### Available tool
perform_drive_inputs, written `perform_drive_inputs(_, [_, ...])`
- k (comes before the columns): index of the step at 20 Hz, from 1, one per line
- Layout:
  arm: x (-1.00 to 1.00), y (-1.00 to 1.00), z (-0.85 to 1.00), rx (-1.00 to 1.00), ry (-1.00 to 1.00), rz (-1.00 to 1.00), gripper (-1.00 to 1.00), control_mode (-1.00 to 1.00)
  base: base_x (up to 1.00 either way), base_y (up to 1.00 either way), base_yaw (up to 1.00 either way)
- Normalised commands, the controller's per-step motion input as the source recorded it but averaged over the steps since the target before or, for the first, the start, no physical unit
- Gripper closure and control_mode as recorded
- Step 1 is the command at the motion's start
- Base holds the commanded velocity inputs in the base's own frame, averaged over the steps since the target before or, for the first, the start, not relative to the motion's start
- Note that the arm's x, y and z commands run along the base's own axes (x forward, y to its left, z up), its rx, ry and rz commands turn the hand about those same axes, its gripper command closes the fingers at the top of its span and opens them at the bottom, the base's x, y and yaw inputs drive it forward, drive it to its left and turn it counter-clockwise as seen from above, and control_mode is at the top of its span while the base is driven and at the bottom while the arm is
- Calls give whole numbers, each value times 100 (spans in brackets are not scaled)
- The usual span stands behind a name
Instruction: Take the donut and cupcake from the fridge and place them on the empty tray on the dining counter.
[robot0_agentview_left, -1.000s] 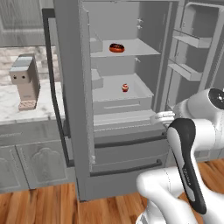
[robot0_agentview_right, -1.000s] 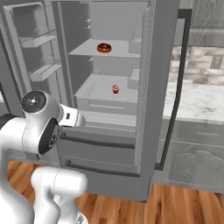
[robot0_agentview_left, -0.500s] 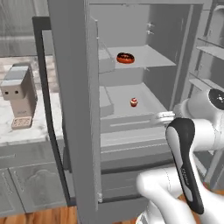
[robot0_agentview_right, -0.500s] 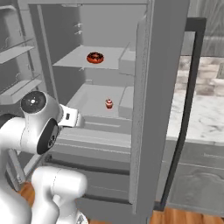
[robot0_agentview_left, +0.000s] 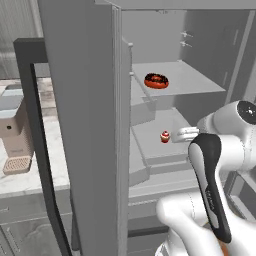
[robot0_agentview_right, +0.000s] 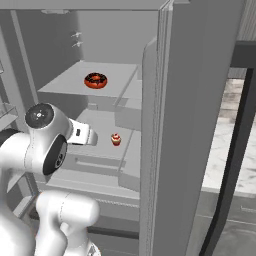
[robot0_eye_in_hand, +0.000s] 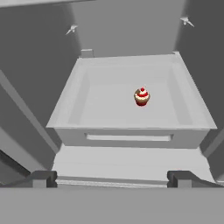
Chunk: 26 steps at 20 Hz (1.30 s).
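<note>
End effector (robot0_eye_in_hand: 112, 178) level; fingers wide apart

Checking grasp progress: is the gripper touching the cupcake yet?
Apart. In the hand view the gripper sits at the bottom, with bare shelf between it and the cupcake.

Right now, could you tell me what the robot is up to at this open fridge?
The arm is facing into the open fridge with nothing in its pincer, whose fingers stand apart and empty. The cupcake sits straight ahead of the hand on a lower shelf, untouched. The donut lies on the shelf above it. Neither treat has been picked up yet, and the cupcake looks like the likely first target.
</note>
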Motion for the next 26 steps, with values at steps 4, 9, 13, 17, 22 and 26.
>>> perform_drive_inputs(4, [0, 0, 0, 0, 0, 0, -100, 100, 30, -2, 2])
perform_drive_inputs(9, [9, -4, -5, 0, 0, 0, -100, -100, 0, 0, 0])
perform_drive_inputs(13, [27, -29, -19, 1, 12, 0, -100, -100, 0, 0, 0])
perform_drive_inputs(17, [36, -14, -29, 0, 1, 0, -100, -100, 0, 0, 0])
perform_drive_inputs(22, [48, 0, -40, -10, 0, -6, -100, -100, 0, 0, 0])
perform_drive_inputs(26, [40, -5, -41, -10, 0, -4, -100, -100, 0, 0, 0])
